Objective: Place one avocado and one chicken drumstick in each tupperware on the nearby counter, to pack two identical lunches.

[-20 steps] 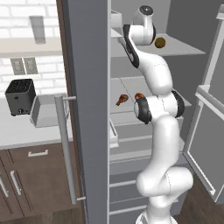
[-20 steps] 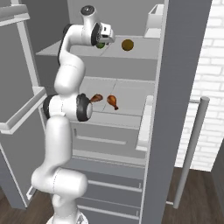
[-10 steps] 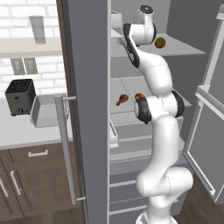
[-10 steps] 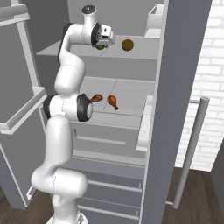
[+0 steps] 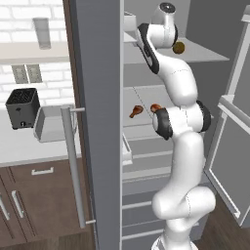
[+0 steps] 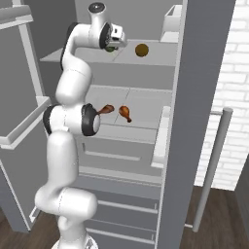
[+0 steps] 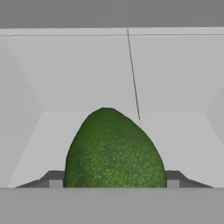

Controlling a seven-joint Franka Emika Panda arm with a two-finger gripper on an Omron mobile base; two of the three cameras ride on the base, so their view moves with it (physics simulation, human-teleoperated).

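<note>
My gripper reaches onto the top shelf of the open fridge. In the hand view the dark green avocado sits between both fingertips, and the gripper is shut on it. The green avocado peeks out under the hand. An olive-brown avocado lies just to the right on the same shelf. Two chicken drumsticks rest on the shelf below. One light-grey tupperware stands on the counter left of the fridge.
A black toaster stands beside the tupperware. The fridge's grey door with its long bar handle stands between the shelves and the counter. A second door is open on the other side. A white bin sits on the inside of the fridge door.
The jaws have closed from wide open onto the dark green avocado. The arm has hardly moved.
</note>
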